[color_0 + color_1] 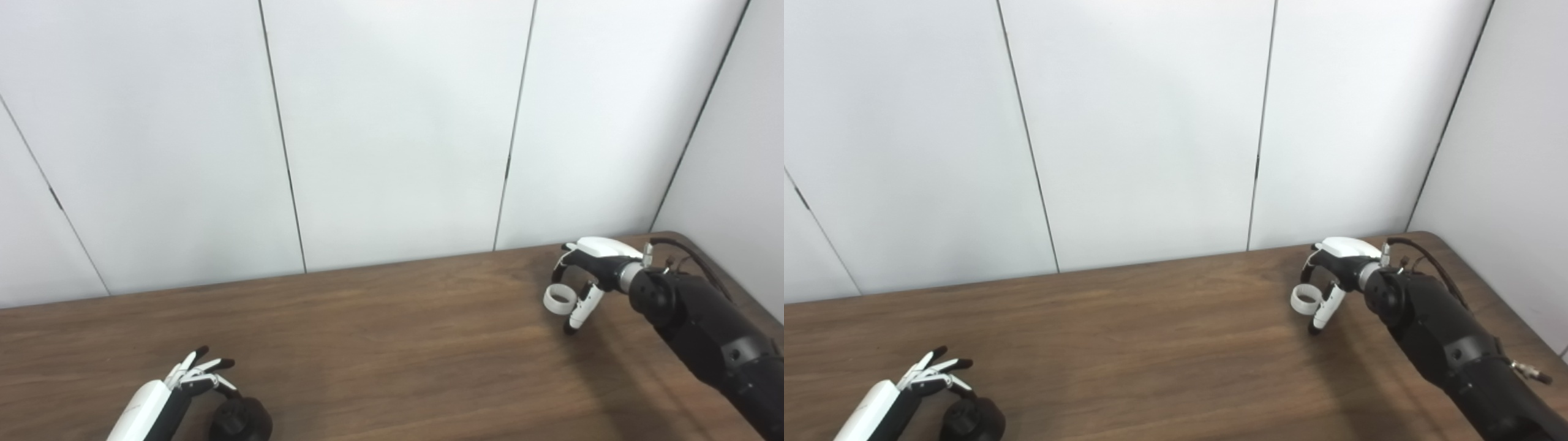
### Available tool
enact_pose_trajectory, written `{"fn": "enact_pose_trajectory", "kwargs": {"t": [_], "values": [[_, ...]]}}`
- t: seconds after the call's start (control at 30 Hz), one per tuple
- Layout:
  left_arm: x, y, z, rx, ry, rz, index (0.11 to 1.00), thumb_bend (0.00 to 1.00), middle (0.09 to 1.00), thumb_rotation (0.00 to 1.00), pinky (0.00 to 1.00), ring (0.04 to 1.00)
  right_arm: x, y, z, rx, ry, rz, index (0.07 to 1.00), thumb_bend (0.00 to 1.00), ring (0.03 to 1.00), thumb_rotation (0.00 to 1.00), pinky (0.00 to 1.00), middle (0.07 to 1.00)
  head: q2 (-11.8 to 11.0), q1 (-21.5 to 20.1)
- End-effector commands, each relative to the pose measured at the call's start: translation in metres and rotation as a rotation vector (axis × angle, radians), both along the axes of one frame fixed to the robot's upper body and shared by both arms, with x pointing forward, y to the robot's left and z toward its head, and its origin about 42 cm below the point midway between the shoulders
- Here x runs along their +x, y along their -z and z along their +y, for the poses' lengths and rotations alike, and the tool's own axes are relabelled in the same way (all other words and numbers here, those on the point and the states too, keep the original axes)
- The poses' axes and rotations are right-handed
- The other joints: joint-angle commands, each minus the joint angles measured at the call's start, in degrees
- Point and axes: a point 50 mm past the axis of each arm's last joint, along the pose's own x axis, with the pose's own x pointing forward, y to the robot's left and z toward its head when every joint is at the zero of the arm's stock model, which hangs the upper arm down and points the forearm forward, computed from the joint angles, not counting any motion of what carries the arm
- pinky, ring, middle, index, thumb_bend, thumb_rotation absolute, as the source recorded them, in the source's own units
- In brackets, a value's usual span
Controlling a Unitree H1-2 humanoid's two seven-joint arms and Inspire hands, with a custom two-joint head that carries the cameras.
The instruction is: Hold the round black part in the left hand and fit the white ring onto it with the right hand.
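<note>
Table (392, 343) wood w/ white wall panels (392, 122) behind; right robot hand (585, 275) holds white ring (559, 299), left robot hand (196, 373) splayed.

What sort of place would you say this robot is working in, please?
Probably a plain lab or test room: a bare wood-grain brown table set against blank white wall panels, with only a small white ring and a round black part on it.
</note>
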Motion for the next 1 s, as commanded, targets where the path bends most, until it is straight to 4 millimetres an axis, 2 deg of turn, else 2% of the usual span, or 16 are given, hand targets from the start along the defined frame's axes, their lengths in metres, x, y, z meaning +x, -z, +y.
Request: {"fn": "enact_pose_trajectory", "kwargs": {"t": [0.0, 0.27, 0.3, 0.33, 0.4, 0.97], "values": [[0.0013, -0.0181, -0.0005, -0.012, 0.01, -0.077, 0.479, 0.51, 0.857, 0.03, 1.0, 1.0, 0.0087, -0.0239, -0.0025, -0.011, -0.008, -0.08, 0.675, 0.94, 1.0, 0.17, 0.94, 1.0, 0.07, 0.04], [0.001, -0.0179, 0.0005, -0.012, 0.012, -0.078, 0.479, 0.51, 0.858, 0.03, 1.0, 1.0, 0.0079, -0.0204, -0.0019, -0.009, -0.023, -0.123, 0.569, 0.92, 1.0, 0.11, 0.92, 0.978, 0.19, -0.06], [0.0011, -0.0176, 0.0007, -0.013, 0.012, -0.078, 0.479, 0.51, 0.859, 0.03, 1.0, 1.0, 0.0076, -0.0203, -0.0021, -0.004, -0.025, -0.13, 0.53, 0.73, 1.0, 0.12, 0.93, 0.974, 0.19, -0.06], [0.0012, -0.0175, 0.0008, -0.014, 0.012, -0.078, 0.479, 0.51, 0.858, 0.03, 1.0, 1.0, 0.0074, -0.0203, -0.0022, -0.002, -0.026, -0.134, 0.505, 0.61, 1.0, 0.13, 0.94, 0.97, 0.19, -0.06], [0.0014, -0.0172, 0.0007, -0.016, 0.012, -0.078, 0.479, 0.51, 0.858, 0.03, 1.0, 1.0, 0.0069, -0.0202, -0.0029, 0.004, -0.028, -0.147, 0.49, 0.54, 1.0, 0.13, 0.94, 0.963, 0.11, -0.09], [0.0015, -0.0171, 0.0004, -0.007, 0.014, -0.078, 0.479, 0.52, 0.857, 0.03, 1.0, 1.0, 0.0041, -0.022, -0.004, 0.011, -0.045, -0.181, 0.48, 0.52, 1.0, 0.12, 0.96, 0.928, 0.21, 0.01]]}}
